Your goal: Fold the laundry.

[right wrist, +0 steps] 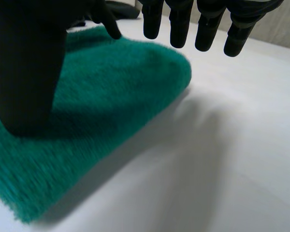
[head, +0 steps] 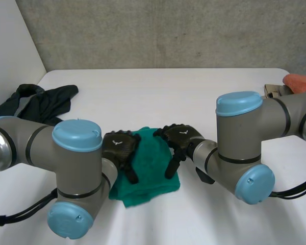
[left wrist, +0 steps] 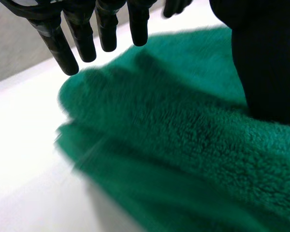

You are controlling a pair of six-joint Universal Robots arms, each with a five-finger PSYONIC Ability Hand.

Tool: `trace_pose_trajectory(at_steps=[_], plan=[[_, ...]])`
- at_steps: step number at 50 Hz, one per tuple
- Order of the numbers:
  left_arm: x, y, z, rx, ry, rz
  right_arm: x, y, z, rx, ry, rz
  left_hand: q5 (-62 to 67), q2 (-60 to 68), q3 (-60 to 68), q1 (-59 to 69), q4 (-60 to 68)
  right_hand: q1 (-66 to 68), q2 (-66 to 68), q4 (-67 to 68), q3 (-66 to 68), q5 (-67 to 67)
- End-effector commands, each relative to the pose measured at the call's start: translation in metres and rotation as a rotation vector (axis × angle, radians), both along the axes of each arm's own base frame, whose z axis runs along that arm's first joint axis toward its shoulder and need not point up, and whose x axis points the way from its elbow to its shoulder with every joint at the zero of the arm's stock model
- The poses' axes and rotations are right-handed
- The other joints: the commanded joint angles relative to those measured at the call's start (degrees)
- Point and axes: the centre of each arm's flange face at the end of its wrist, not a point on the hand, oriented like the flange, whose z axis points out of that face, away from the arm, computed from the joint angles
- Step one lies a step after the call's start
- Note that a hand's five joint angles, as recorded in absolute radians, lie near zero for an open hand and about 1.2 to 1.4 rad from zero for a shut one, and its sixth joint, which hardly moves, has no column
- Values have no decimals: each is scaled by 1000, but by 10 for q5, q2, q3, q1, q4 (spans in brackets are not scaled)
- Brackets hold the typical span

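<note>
Head view — left hand (head: pixel 120 148), right hand (head: pixel 178 140) on green towel (head: pixel 150 166) (black garment (head: pixel 41 102) apart); wrist views — fingers (left wrist: pixel 63 53) straight, spread.

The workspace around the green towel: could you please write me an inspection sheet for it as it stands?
Surface: white table, bare behind the towel.
Job's things: green towel, folded, lying between the arms in the middle of the table. Black garment crumpled at the far left. Orange cloth at the far right edge.
Clutter: small brown item beside the orange cloth, too small to identify.
Hands: left hand open, over the towel's left edge. Right hand open, over its right side. Each wrist view shows straight fingers above the towel.
Cables: nothing seen on or around the towel.
Surroundings: grey concrete wall behind the table, white wall at the left.
</note>
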Motion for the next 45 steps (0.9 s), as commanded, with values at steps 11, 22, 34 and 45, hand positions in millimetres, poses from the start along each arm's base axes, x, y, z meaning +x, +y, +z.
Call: trace_pose_trajectory(at_steps=[11, 22, 34, 45], plan=[[8, -6, 40, -124, -66, 0, -5, -6, 32, -210, 123, -19, -27, -21, -22, -10, -16, -20, -22, -19, -20, -28], [3, -23, 127, -292, 171, -231, 10, 79, 20, -381, 120, 118, -27, -21, -22, -10, -16, -20, -22, -19, -20, -28], [-15, 2, 153, -232, 314, -627, 17, 100, -30, -449, 120, 156, -27, -21, -22, -10, -16, -20, -22, -19, -20, -28], [-17, 5, 152, -213, 313, -638, 28, 88, -43, -468, 109, 147, -27, -21, -22, -10, -16, -20, -22, -19, -20, -28]])
